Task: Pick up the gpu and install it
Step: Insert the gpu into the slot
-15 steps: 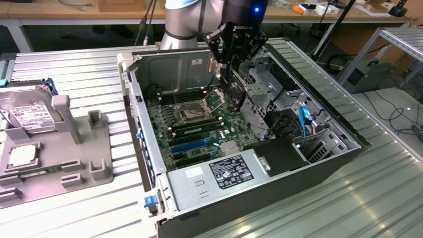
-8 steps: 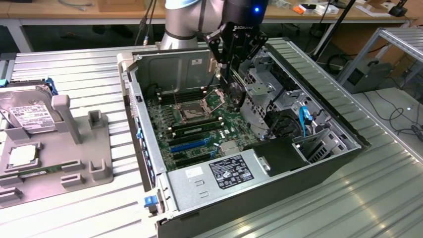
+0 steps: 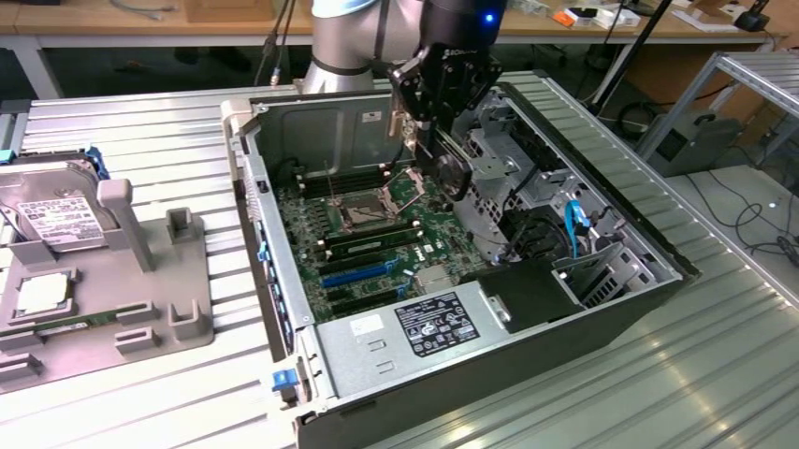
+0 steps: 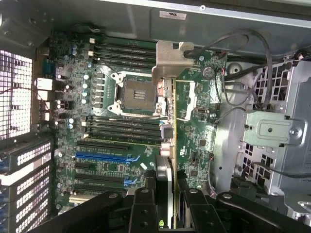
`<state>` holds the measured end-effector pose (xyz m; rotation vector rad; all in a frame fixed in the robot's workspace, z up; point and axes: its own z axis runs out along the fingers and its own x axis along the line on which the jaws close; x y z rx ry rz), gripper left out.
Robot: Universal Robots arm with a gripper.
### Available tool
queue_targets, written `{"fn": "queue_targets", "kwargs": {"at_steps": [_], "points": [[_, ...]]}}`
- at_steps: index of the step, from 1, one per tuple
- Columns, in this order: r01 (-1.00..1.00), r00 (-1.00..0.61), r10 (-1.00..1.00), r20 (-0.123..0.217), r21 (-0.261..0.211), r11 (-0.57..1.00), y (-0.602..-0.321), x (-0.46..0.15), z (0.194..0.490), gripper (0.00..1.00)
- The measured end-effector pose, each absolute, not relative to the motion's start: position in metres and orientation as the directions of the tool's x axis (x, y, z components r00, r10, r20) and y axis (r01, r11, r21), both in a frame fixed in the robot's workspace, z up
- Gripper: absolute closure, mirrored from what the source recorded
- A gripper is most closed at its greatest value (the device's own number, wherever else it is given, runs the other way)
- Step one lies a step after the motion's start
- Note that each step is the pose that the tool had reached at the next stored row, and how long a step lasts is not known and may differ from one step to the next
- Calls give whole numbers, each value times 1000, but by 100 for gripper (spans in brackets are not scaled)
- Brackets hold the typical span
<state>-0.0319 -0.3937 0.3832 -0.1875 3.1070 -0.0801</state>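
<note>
Gpu (image 4: 171, 111) clamped edge-on in end effector (image 4: 167, 194) over motherboard (image 4: 199, 145), long axis crosswise to blue expansion slots (image 4: 104, 158).

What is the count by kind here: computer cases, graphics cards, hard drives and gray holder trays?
Computer case: 1
Graphics card, gripped in the claw: 1
Hard drive: 1
Gray holder tray: 1
Total: 4
</note>
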Motion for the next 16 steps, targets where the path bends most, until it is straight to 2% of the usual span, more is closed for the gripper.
{"fn": "queue_targets", "kwargs": {"at_steps": [16], "points": [[-336,-941,-338,-25,-53,940,-394,-32,383,73]]}}
